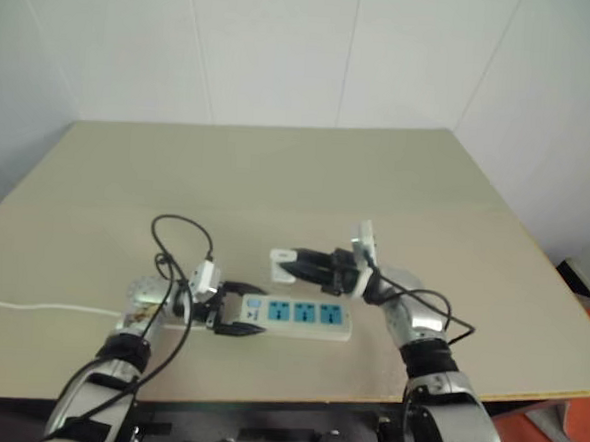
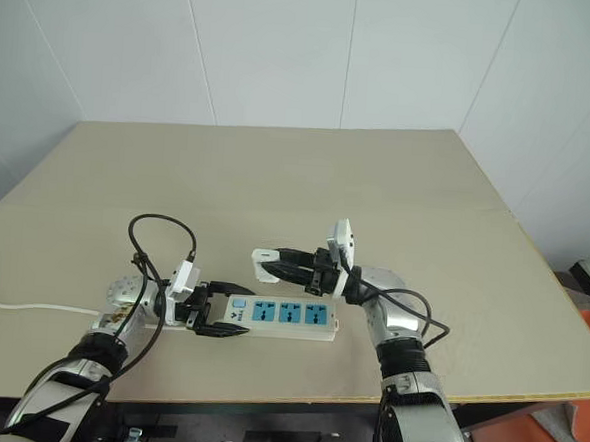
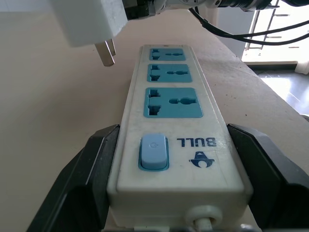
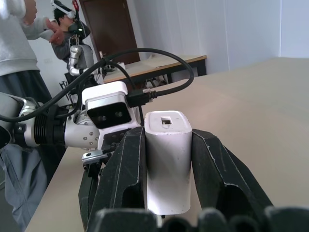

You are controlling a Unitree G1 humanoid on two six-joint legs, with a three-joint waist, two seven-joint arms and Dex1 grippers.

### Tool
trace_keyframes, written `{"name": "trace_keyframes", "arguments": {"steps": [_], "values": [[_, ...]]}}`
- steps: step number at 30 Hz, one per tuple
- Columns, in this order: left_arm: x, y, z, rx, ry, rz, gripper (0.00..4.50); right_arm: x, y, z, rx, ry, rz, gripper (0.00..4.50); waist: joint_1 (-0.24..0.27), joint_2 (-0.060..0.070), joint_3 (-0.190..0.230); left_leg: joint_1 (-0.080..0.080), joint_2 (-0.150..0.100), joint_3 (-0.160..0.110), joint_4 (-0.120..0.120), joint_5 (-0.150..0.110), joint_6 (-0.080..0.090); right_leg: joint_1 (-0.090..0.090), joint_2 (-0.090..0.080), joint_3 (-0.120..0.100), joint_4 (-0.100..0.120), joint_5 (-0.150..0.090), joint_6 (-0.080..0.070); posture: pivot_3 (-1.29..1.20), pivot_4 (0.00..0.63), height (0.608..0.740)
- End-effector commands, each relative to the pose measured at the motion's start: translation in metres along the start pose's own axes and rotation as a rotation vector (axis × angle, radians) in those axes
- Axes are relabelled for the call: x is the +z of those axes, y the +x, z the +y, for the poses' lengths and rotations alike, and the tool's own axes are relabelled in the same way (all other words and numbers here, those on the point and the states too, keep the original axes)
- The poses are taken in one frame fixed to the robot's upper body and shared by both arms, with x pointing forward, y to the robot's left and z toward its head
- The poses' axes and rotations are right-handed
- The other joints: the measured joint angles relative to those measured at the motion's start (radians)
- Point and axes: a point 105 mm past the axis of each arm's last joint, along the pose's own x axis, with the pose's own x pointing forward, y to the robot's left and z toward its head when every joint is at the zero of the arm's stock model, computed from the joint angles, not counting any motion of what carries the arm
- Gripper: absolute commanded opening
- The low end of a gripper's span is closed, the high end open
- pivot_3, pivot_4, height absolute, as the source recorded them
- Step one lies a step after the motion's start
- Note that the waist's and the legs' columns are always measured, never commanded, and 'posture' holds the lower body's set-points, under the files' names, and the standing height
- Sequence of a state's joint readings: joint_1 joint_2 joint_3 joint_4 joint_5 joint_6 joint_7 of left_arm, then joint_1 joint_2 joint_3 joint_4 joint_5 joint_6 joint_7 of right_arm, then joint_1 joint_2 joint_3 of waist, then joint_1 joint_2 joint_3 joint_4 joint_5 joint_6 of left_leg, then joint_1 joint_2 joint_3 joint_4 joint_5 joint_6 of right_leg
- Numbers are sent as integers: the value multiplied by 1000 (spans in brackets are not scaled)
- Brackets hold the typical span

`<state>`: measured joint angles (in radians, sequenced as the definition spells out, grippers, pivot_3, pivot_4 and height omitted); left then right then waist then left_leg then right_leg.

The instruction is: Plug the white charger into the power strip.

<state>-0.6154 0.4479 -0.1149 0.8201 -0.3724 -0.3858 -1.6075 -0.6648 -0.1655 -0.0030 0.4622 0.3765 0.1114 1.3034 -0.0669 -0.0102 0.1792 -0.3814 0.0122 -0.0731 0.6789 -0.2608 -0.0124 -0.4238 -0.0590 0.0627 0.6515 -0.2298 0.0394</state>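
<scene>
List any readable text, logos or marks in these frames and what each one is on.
"BULL": blue brand lettering on the power strip, beside its switch, reading upside down in the left wrist view.
A small blue logo sits next to the lettering; it holds no readable letters.
A faint mark on the switch is too faint to read.
The white charger shows no print.

white power strip (image 1: 299,317), blue sockets (image 1: 306,311)
</scene>
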Motion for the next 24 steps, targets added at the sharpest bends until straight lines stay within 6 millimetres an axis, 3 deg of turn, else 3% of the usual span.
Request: {"name": "trace_keyframes", "arguments": {"steps": [1, 10, 24], "values": [[3, -7, 1, 3, 15, 16, 3260, 6, 5, 9, 40, -38, -30, 1104, 0, 0, 0, 0, 0, 0, 0, 0, 0, 0, 0, 0, 0, 0, 0, 0, 150, 740], [3, -9, 1, 6, 11, 23, 3260, -5, 6, 21, 56, -34, -36, 1104, -2, 0, 0, 0, 0, 0, 0, 0, 0, 0, 0, 0, 0, 0, 0, 0, 150, 740], [4, -11, 3, 11, 14, 26, 3260, -13, 9, 19, 45, -58, -22, 1104, -3, 0, 0, 1, 0, 0, 0, 0, 0, 0, 0, 0, 0, 0, 0, 0, 150, 740]]}}
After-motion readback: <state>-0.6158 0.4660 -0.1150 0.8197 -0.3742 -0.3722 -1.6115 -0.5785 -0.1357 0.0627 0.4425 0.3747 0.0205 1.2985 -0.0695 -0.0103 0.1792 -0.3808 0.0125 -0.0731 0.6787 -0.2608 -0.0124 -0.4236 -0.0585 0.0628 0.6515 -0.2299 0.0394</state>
